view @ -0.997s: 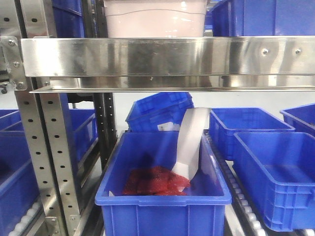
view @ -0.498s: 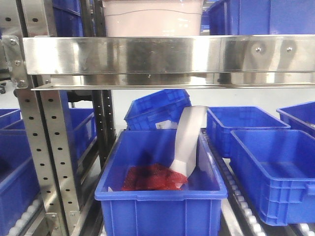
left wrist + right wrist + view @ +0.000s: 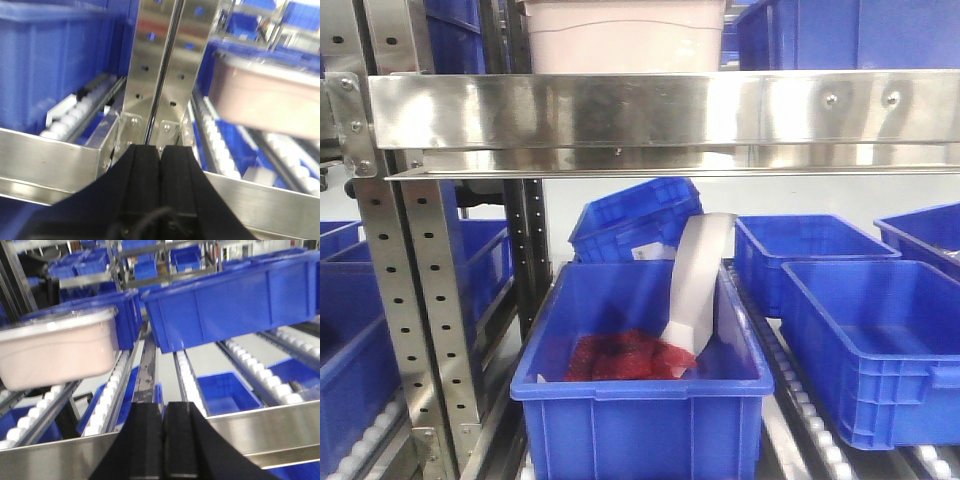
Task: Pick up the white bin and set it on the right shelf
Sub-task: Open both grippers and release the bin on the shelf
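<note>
Steel racking full of blue bins fills the room. The white bin (image 3: 625, 35) sits on the right shelf (image 3: 660, 110), behind its riveted rail. No writing is legible anywhere. Only the front view shows a lower blue bin (image 3: 640, 400) holding red material. Both the left hand (image 3: 160, 165) and the right hand (image 3: 165, 430) have their fingers pressed together, gripping nothing.

We see the right shelf (image 3: 650, 110) as shiny, polished steel with a riveted front rail, and its perforated posts (image 3: 415, 300) look like the same bright metal. The white bin (image 3: 625, 38) is smooth, pinkish, translucent plastic. The blue bins (image 3: 640, 400) are glossy moulded plastic. The rollers (image 3: 112, 390) look like smooth white plastic. Both tools, left (image 3: 160, 172) and right (image 3: 165, 435), have matt black pads.
</note>
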